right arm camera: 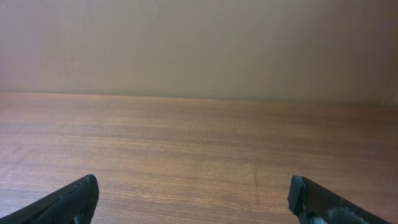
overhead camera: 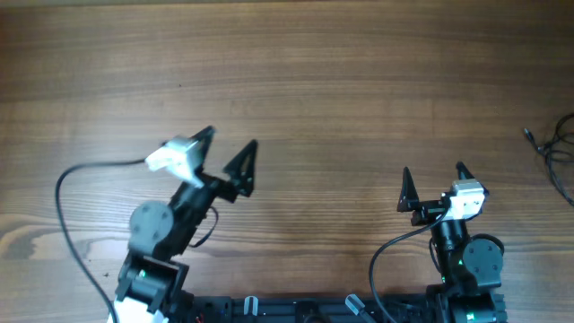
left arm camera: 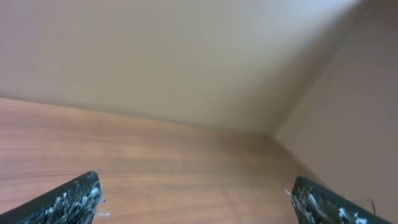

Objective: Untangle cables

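The cables [overhead camera: 552, 157] are thin black cords in a loose tangle at the table's far right edge, partly cut off by the frame in the overhead view. My left gripper [overhead camera: 231, 139] is open at the lower left, far from them, with nothing between its fingers [left arm camera: 74, 199]. My right gripper [overhead camera: 432, 169] is open at the lower right, well to the left of the cables and apart from them. In both wrist views only bare wood lies between the jaws: left gripper [left arm camera: 195, 180], right gripper [right arm camera: 194, 182]. A bit of cable shows at the lower right edge of the left wrist view; no cables show in the right wrist view.
The wooden table [overhead camera: 296, 81] stretches bare across the middle and back. A plain beige wall [right arm camera: 199, 43] rises behind the table's far edge. Thicker black arm cables [overhead camera: 63, 206] loop beside the left arm's base.
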Robot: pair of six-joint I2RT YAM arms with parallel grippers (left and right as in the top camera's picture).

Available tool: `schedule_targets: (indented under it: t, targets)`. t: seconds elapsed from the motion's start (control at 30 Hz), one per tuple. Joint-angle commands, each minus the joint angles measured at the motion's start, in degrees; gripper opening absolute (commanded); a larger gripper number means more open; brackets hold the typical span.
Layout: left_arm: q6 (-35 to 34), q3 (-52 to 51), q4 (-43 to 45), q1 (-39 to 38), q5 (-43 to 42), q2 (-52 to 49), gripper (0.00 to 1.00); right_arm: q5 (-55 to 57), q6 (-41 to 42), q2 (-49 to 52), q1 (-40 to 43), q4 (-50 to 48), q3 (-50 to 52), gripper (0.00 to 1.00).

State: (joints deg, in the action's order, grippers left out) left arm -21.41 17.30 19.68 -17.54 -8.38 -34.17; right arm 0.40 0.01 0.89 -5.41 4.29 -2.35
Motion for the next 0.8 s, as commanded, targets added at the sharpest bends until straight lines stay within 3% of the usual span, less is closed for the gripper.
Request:
schedule_targets:
  t: [0.0,0.2,0.53,0.77]
  targets:
    - [-1.6,-5.1,3.0,5.9,-0.1,6.2,1.00,-0.5,0.8,-0.7,0.1,-0.1,0.0,1.00]
    - [-1.6,-9.2,3.1,13.0,-0.1,17.5,0.99,-0.5,0.9,-0.7,0.1,-0.1,0.0,1.00]
    - [-1.6,-16.9,2.4,18.1,0.1,28.2,1.00,-0.5,0.9,-0.7,0.1,-0.1,0.0,1.00]
    - [-1.6,-17.0,-8.7,18.9,4.5,32.7,1.00,-0.5,0.9,-0.7,0.1,-0.1,0.0,1.00]
